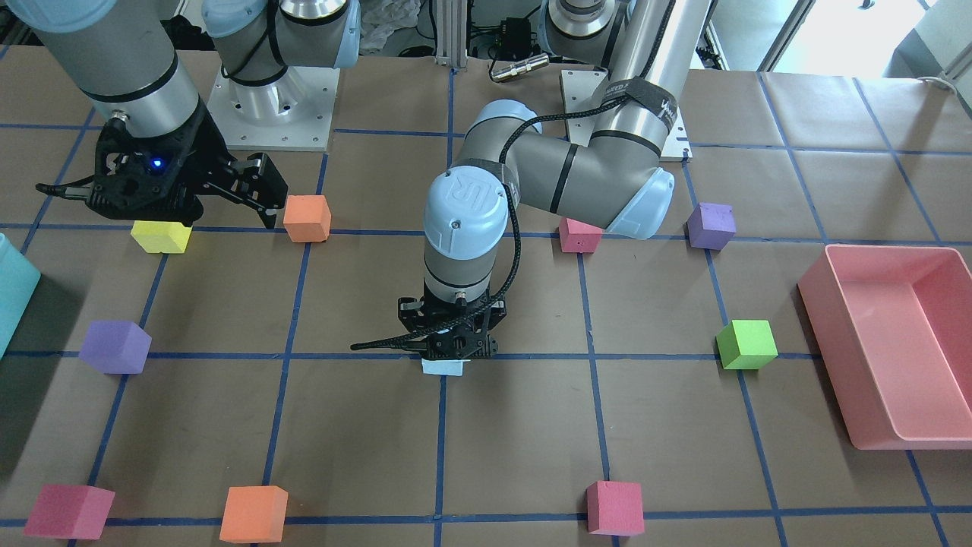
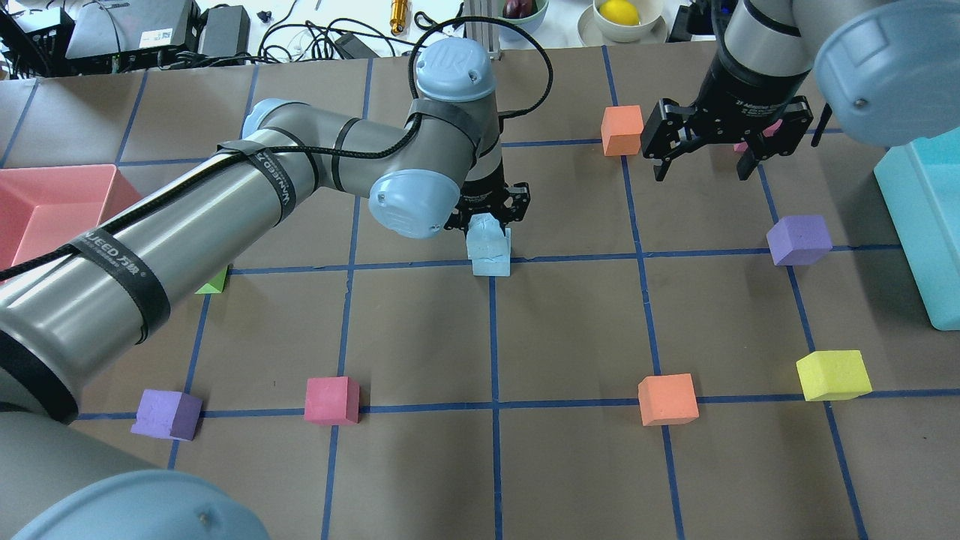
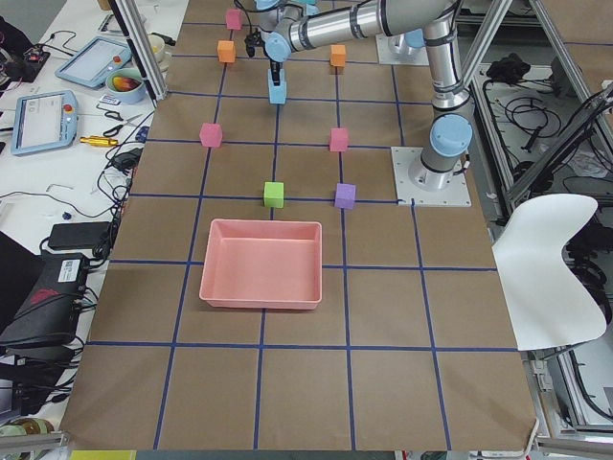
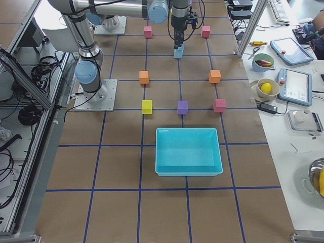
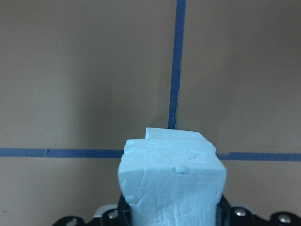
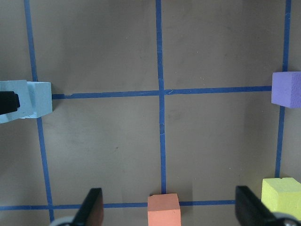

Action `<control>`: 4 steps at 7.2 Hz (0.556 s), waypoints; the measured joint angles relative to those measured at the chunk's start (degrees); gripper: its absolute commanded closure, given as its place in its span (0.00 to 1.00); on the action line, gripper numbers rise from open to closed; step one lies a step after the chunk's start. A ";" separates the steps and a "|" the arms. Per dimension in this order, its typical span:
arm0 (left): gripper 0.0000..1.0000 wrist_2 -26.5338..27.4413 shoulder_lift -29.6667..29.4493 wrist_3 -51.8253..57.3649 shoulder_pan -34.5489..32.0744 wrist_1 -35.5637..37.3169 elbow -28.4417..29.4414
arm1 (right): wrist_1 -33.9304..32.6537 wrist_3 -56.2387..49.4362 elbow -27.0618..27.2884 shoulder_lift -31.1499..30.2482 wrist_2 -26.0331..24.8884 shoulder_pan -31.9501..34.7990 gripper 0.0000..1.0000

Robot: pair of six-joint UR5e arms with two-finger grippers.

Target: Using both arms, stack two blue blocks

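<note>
My left gripper (image 2: 487,214) is at the table's middle, pointing down and shut on the upper blue block (image 2: 482,231). That block sits on the lower blue block (image 2: 493,262), which stands on a tape crossing. In the left wrist view the held block (image 5: 171,183) fills the bottom, and an edge of the lower block (image 5: 171,133) shows beyond it, slightly offset. The front view shows only the lower block (image 1: 443,368) under the gripper. My right gripper (image 2: 703,174) is open and empty, raised at the far right; its fingers (image 6: 91,207) stand wide apart.
An orange cube (image 2: 622,130) lies just left of the right gripper. A purple cube (image 2: 799,240), a yellow cube (image 2: 832,375) and a teal bin (image 2: 922,225) are at the right. A pink bin (image 2: 45,195) is at the left. Orange (image 2: 667,399), pink (image 2: 331,400) and purple (image 2: 166,414) cubes line the near row.
</note>
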 measured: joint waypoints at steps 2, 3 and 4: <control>0.00 -0.22 -0.65 -0.15 -0.06 0.40 -0.02 | 0.10 -1.06 0.06 -0.23 -0.20 -0.90 0.00; 0.00 -0.38 -0.82 -0.05 -0.05 0.68 0.02 | 0.14 -1.50 0.08 -0.58 -0.27 -1.27 0.00; 0.00 -0.49 -0.37 0.19 0.14 0.86 0.19 | 0.22 -1.68 0.08 -1.08 -0.30 -1.41 0.00</control>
